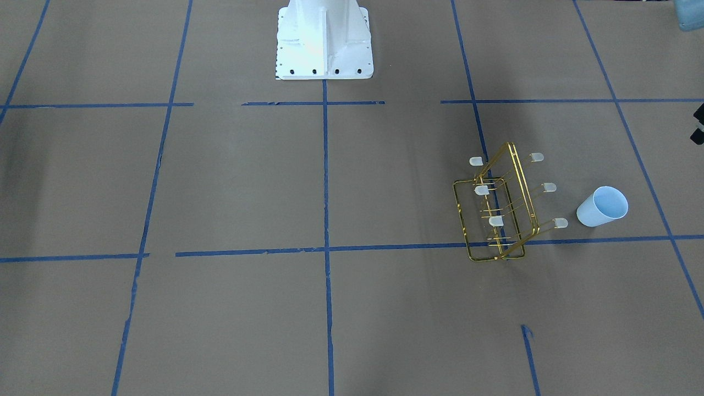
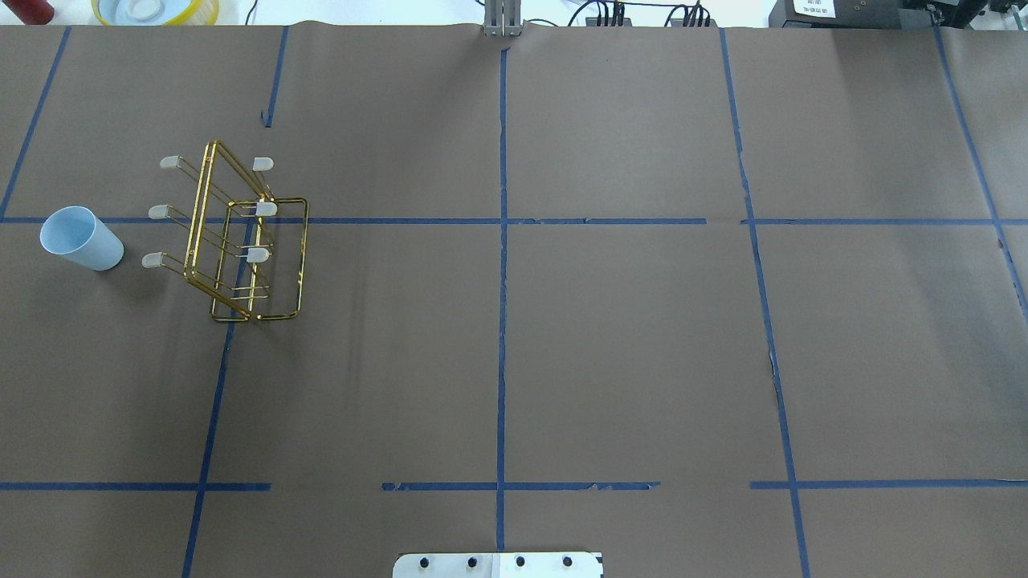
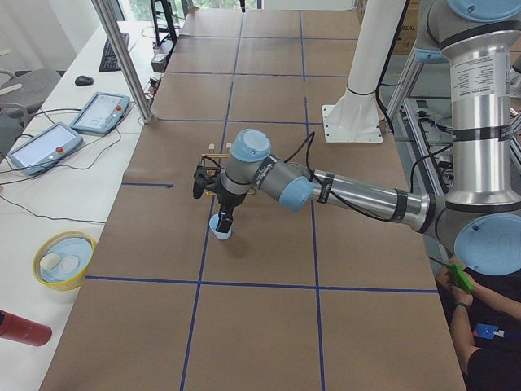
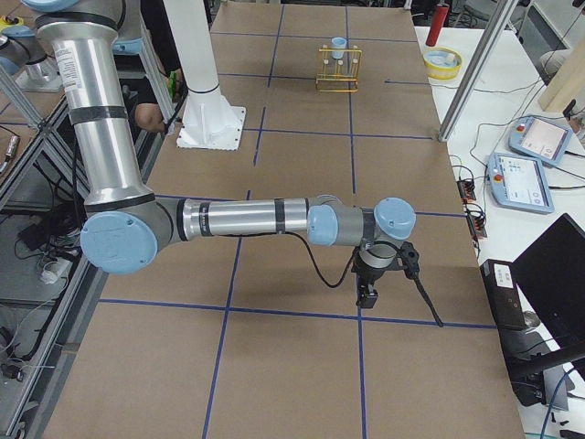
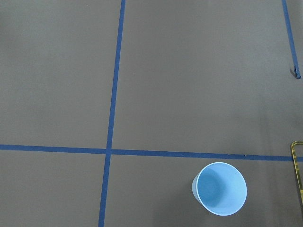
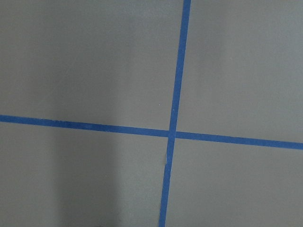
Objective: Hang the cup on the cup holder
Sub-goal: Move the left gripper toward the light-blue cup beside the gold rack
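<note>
Overhead exterior: cup (image 2: 80, 238) stands upright on the table (image 2: 562, 321) near the holder (image 2: 257, 254). Left fingers (image 3: 225, 213) and right fingers (image 4: 366, 294): both open.

overhead: from behind, high up, looking down;
front: opposite side, facing the base (image 1: 323, 41);
sides: either end, farther back;
wrists: close, pointing down;
shared: overhead, front both catch cup (image 2: 80, 238)

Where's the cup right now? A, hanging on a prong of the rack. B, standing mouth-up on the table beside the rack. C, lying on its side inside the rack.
B: the cup stands open end up on the table, apart from the rack.
</note>
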You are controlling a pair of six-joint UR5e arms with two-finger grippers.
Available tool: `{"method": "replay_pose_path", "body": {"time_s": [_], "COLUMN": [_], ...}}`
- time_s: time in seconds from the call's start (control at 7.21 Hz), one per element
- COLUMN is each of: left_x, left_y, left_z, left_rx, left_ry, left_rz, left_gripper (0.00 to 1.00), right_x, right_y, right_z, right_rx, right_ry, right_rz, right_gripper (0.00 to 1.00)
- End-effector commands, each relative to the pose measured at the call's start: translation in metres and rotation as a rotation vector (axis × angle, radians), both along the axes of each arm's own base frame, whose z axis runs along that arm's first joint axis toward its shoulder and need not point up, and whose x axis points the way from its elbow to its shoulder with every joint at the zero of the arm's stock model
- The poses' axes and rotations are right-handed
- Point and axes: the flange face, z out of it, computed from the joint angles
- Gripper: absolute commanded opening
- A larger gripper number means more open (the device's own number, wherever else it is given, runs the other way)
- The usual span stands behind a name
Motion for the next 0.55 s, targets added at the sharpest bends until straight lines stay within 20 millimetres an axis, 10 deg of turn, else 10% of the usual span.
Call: {"method": "replay_pose_path", "body": {"time_s": [0.0, 0.42], "left_x": [0.065, 0.117], "left_y": [0.014, 0.043], "left_z": [-0.005, 0.007], "left_rx": [-0.004, 0.019], "left_ry": [-0.023, -0.018], "left_rz": [-0.093, -0.184], "left_gripper": [1.0, 1.0], "right_x": [-0.001, 0.0], "right_y": [0.0, 0.0], "right_z": [0.0, 0.0], "right_rx": [0.002, 0.002], "right_ry": [0.0, 0.0], "right_rz": [-0.001, 0.0], "right_gripper": [1.0, 1.0]}}
